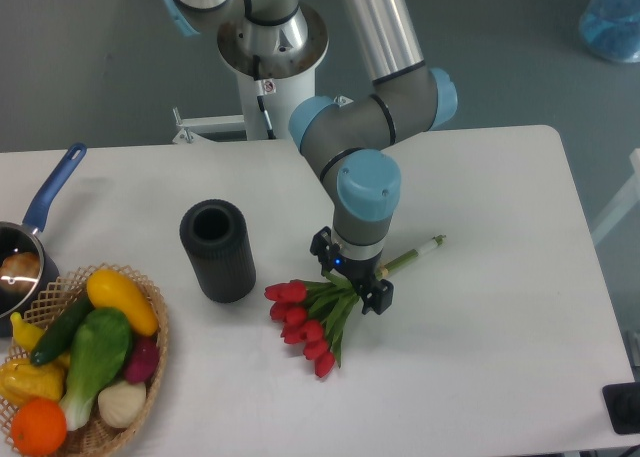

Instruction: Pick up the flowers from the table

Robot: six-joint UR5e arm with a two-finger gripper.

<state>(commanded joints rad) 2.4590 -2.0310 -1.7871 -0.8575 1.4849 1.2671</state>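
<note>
Nearest you, at the lower left, a wicker basket [150, 322] holds toy vegetables. Beyond it, the flowers [310, 322] lie on the white table [480, 277], red buds toward you, stems [415, 252] running up and right. The gripper [352, 282] stands directly over the leaves, its fingers either side; whether they clamp you cannot tell. To the left a black cylinder [217, 250] stands upright, a blue-handled pan [30, 237] farther off.

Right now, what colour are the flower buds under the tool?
Red, on the flowers, with green leaves and pale-green stems. Shows clearly in the fixed camera view, the only one.
</note>
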